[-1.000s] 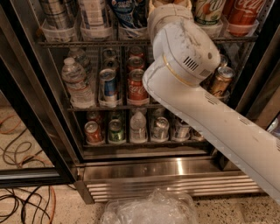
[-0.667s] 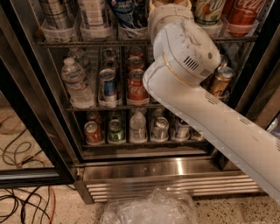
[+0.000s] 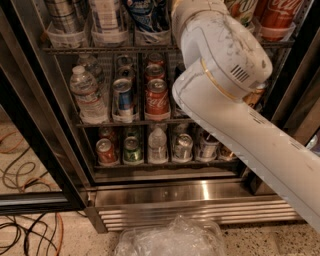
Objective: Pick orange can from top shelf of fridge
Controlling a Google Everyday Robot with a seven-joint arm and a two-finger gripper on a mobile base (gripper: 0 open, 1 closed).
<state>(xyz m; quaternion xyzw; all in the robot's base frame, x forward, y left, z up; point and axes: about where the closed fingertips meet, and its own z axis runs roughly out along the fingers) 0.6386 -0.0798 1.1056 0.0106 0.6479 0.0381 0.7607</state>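
My white arm (image 3: 225,65) reaches up into the fridge (image 3: 47,150) and runs off the top of the view. The gripper is beyond that top edge, out of view. The top shelf (image 3: 100,49) is a wire rack with tall cans in clear lane trays (image 3: 65,37): a striped silver can (image 3: 65,12), a white can (image 3: 107,12) and a blue can (image 3: 150,12). To the right of the arm stands a red Coca-Cola can (image 3: 277,15). The orange can does not show; the arm covers the middle lanes of this shelf.
The middle rack holds water bottles (image 3: 87,95), a blue can (image 3: 123,97), short Coca-Cola cans (image 3: 157,97) and a bronze can (image 3: 254,95) behind the arm. Small cans and a bottle fill the bottom rack (image 3: 150,162). Cables (image 3: 30,225) and a clear plastic bag (image 3: 170,240) lie on the floor.
The arm's elbow has shifted a little to the right and covers more of the bronze can. The shelves and cans have not moved.
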